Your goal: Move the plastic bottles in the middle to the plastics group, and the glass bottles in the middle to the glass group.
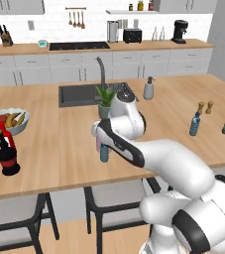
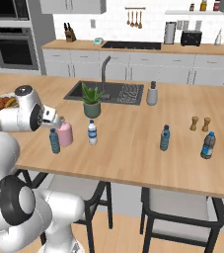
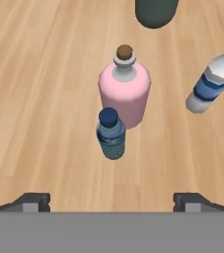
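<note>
Pincer (image 3: 111,200) wide above small slim teal plastic bottle (image 3: 111,134); probably light, tippy; grab its middle.

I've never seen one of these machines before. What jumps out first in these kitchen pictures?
The big white arm reaches over the wooden island counter, its open end effector hovering above three upright bottles: a squat pink bottle, a dark teal bottle just in front of it, and a white bottle with blue bands beside them. Far along the counter stands a black bottle with a red band.
</note>
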